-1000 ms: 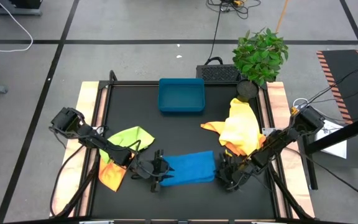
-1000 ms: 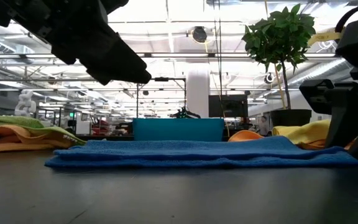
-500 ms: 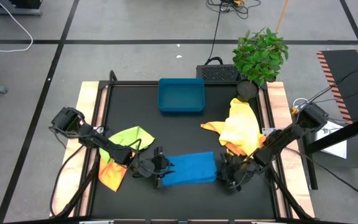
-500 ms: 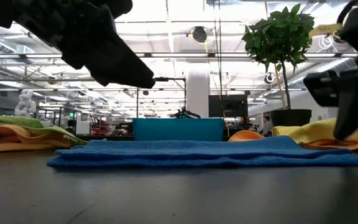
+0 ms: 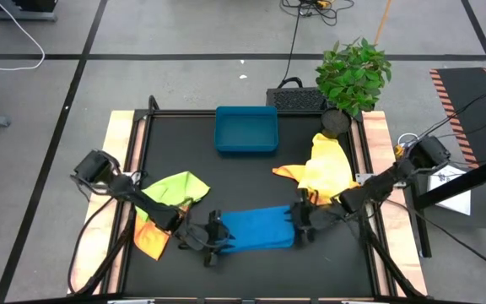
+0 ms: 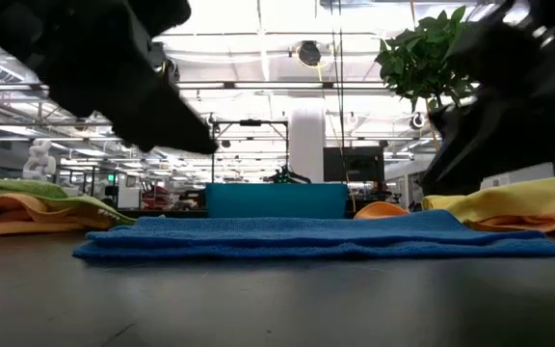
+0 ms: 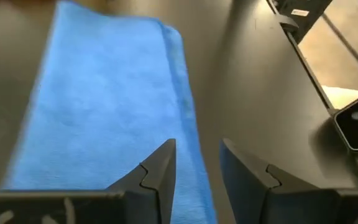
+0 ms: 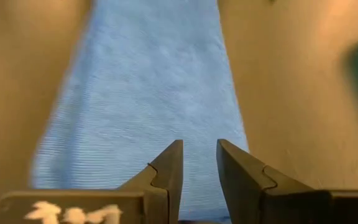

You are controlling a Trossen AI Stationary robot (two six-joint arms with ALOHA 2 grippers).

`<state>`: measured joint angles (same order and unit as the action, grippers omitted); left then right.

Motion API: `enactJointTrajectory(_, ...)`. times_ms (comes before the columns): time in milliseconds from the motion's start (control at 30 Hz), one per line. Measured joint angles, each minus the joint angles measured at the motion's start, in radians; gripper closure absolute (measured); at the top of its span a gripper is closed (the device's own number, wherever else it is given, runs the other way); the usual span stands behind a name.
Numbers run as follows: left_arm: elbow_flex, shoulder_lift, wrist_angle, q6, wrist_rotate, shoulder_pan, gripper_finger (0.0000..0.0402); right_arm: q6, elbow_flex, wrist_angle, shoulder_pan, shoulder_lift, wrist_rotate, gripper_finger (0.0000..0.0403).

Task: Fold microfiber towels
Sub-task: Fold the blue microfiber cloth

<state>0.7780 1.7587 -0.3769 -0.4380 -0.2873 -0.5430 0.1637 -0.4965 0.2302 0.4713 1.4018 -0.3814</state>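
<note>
The blue towel point(image 5: 258, 230) lies lengthwise between both grippers, left point(image 5: 212, 239) and right point(image 5: 298, 225); jaws slightly apart, empty.

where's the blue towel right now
In the high view the blue towel lies flat near the table's front edge, between the left gripper and the right gripper, in front of the blue tray.

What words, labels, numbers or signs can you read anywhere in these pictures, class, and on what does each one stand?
None can be read.
White marks on the right gripper's housing, right wrist view: too blurred to read.
White label on dark equipment beyond the table, left wrist view: too small to read.
The blue towel and blue tray carry no print.
</note>
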Motion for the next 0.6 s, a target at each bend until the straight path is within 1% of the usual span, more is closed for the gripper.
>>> enactJointTrajectory(67,-0.001,0.042,-0.003,-0.032,0.002,-0.011,0.0277,0.004,0.000,0.013,-0.032,0.021,0.020,0.0312)
enactJointTrajectory(167,-0.001,0.108,-0.041,-0.081,0.030,-0.016,0.0277,0.006,0.000,0.001,-0.053,0.039,0.020,0.0312)
enactJointTrajectory(300,0.002,0.149,-0.049,-0.133,0.051,-0.013,0.0277,0.013,0.000,-0.025,-0.071,0.057,0.021,0.0312)
enactJointTrajectory(433,0.004,0.140,-0.012,-0.127,0.062,-0.001,0.0277,0.060,0.000,-0.099,-0.078,0.061,0.025,0.0312)
enactJointTrajectory(600,0.000,0.065,0.127,-0.067,0.062,0.024,0.0277,0.105,-0.001,-0.119,-0.057,0.060,0.097,0.0312)
